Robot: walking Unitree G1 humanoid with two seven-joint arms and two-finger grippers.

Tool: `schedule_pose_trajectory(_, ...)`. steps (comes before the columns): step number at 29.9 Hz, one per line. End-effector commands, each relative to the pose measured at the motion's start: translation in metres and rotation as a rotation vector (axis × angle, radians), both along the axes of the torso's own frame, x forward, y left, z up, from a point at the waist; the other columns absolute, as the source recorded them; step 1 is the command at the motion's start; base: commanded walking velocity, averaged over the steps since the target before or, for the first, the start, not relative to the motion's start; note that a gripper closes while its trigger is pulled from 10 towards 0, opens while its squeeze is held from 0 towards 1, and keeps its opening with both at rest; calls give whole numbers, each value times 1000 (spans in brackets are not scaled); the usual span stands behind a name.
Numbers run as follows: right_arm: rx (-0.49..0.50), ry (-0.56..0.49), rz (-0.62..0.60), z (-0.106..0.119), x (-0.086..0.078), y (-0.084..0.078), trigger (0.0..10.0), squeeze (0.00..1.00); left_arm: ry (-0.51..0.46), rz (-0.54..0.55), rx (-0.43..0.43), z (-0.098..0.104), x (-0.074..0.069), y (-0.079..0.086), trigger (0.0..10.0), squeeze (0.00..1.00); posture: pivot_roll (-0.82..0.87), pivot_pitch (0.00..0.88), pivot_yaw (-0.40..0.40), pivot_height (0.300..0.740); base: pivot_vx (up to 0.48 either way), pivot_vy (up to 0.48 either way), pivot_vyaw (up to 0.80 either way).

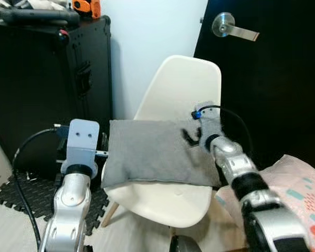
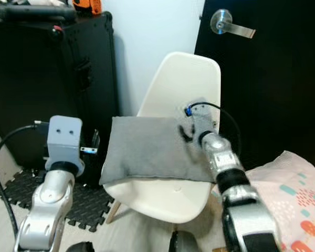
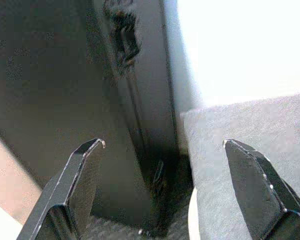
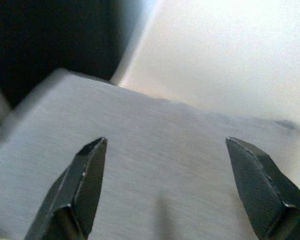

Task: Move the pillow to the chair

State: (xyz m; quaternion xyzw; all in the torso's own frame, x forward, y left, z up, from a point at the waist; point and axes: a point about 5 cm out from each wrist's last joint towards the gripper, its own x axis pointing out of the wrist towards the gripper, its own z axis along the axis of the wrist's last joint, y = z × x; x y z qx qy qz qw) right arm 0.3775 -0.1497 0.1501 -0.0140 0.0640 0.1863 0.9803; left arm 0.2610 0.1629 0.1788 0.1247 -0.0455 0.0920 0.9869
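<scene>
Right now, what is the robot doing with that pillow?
The gray pillow lies across the seat of the white chair. The robot's left gripper is open beside one end of it. Its right gripper is open too, just over the other end. Neither one is holding it.

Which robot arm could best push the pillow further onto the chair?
Probably the left. The gray pillow overhangs the white chair on that side, and the left end effector, open, sits at that edge. The right end effector is over its other end.
</scene>
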Motion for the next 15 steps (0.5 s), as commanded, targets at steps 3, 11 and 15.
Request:
schedule_pose_trajectory(3, 179, -41, 35, 5, -13, 2, 10000, 0, 37, 11, -7, -11, -7, 7, 10000, 0, 10, 0, -130, 531, 0, 0, 0)
schedule_pose_trajectory(11, 300, -47, 118, -22, -49, 25, 10000, 0, 66, 41, -11, -23, -18, 24, 10000, 0, -48, 0, -90, 556, -258, 0, 0)
schedule_pose_trajectory(15, 294, -70, 130, -23, -52, 25, 10000, 0, 81, 35, 7, -29, -18, 25, 10000, 0, -56, 0, -72, 566, 0, 0, 0)
